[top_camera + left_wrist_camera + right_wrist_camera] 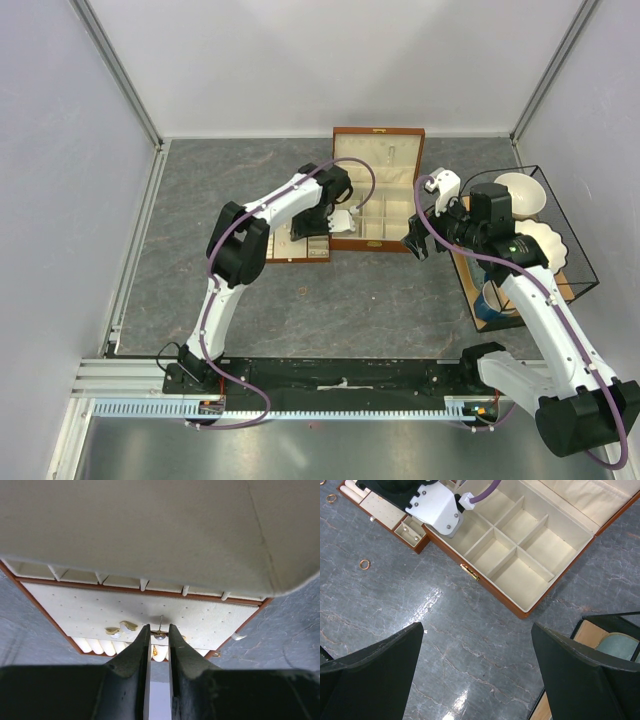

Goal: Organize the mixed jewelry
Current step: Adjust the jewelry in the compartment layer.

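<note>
My left hand (159, 628) hangs over the slotted tray (75, 610), fingers narrowed around a silver stud (160, 636); whether they grip it I cannot tell. Gold pieces (121, 628) lie on the tray just beside. My right hand (477, 626), spread wide, hovers above the worktop (395, 600) near the wooden box (520, 570), where a gold ring (365, 564) lies loose.
</note>
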Robot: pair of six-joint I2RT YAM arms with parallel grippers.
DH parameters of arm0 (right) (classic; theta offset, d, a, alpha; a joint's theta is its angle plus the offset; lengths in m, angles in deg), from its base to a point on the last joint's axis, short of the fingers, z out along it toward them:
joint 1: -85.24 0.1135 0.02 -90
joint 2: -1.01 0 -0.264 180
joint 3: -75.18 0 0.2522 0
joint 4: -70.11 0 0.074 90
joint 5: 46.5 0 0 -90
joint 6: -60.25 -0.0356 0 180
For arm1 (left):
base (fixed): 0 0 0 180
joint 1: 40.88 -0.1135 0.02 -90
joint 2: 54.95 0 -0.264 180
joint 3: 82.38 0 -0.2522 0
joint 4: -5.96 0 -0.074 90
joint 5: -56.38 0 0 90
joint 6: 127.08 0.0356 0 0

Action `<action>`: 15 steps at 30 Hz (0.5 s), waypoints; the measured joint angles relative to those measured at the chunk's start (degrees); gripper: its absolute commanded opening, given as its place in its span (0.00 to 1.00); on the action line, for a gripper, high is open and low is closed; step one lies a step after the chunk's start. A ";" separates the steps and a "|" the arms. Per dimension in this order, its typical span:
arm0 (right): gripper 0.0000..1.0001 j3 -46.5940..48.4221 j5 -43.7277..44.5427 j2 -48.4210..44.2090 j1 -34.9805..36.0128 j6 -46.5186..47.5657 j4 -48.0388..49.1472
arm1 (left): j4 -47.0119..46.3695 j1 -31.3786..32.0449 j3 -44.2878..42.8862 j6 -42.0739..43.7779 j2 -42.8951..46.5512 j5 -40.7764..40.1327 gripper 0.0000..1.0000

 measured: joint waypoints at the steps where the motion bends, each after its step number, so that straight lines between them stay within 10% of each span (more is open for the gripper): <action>1: 0.98 0.00 0.00 0.00 0.00 0.00 0.00 | -0.02 0.04 0.20 0.11 0.00 -0.33 0.03; 15: 0.98 0.00 0.04 -0.09 0.00 0.00 0.00 | -0.87 0.59 1.49 0.72 0.00 -1.99 0.02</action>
